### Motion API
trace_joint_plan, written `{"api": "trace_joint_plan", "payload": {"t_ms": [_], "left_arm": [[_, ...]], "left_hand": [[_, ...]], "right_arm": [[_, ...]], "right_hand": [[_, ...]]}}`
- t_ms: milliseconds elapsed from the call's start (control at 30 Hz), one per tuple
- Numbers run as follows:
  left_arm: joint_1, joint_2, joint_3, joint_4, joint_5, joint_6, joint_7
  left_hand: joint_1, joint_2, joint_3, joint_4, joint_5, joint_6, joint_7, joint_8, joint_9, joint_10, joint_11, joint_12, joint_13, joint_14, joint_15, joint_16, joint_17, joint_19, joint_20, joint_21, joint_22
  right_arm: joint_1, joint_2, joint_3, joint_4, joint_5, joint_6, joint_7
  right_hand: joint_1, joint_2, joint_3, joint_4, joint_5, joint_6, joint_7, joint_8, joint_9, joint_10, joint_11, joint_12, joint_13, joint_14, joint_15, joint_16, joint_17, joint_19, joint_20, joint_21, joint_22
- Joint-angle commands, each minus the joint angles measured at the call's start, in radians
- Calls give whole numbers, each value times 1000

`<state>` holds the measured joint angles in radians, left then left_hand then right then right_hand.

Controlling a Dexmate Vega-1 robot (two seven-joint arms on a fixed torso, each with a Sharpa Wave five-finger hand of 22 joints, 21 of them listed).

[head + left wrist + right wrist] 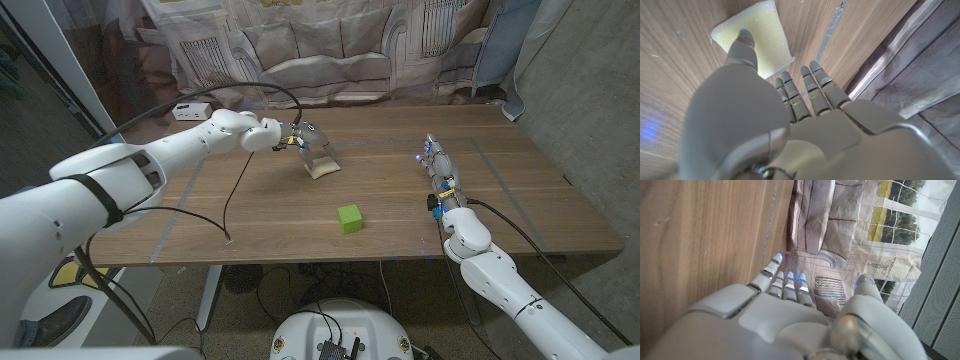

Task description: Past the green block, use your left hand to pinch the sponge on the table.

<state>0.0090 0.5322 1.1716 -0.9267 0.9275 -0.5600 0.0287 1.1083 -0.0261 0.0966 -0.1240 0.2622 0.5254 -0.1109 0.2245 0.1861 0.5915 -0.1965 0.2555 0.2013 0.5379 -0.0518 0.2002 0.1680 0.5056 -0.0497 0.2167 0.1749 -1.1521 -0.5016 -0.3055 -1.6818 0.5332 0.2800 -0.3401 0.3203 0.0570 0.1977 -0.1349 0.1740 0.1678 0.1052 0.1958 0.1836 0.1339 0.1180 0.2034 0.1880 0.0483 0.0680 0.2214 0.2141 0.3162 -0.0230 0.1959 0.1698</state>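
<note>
The pale yellow sponge (323, 167) lies on the wooden table (520, 200), beyond the green block (349, 218) as seen from the front edge. My left hand (297, 138) hovers right over the sponge from its left side. In the left wrist view the thumb tip (743, 39) sits over the sponge (765, 35), while the other fingers (810, 85) stretch out straight beside its edge, not closed around it. My right hand (438, 175) hovers edge-down well above the right of the table, fingers (785, 280) straight, holding nothing.
A small white box (190, 110) sits at the back left corner. A black cable (228, 205) loops across the left half of the table from the left arm. A printed cloth backdrop (330, 50) hangs behind the far edge.
</note>
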Motion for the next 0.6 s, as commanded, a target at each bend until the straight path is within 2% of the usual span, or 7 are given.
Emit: {"api": "trace_joint_plan", "payload": {"t_ms": [33, 600], "left_arm": [[-2, 1, 19, 16, 9, 9, 26], [22, -30, 37, 81, -41, 10, 32]], "left_hand": [[12, 8, -6, -4, -4, 12, 3, 2, 3, 13, 0, 3, 2, 16, -134, 7, 3, 12, -20, 2, 2], [18, 17, -7, -3, -12, 24, 6, -5, 3, 13, 7, -5, 3, 14, -127, -2, 3, 15, -20, -2, 2]], "right_arm": [[1, 2, -2, 2, 7, 1, 4], [-4, 2, 1, 9, 12, 16, 12]], "right_hand": [[8, 5, -3, -1, 4, 8, -6, 0, 3, 10, -4, -2, 3, 7, 2, -5, -1, 9, 4, 0, 2], [12, 5, -2, -2, 3, 9, -7, 0, 3, 14, -5, -1, 3, 10, 2, -4, -1, 9, 6, -1, 2]]}}
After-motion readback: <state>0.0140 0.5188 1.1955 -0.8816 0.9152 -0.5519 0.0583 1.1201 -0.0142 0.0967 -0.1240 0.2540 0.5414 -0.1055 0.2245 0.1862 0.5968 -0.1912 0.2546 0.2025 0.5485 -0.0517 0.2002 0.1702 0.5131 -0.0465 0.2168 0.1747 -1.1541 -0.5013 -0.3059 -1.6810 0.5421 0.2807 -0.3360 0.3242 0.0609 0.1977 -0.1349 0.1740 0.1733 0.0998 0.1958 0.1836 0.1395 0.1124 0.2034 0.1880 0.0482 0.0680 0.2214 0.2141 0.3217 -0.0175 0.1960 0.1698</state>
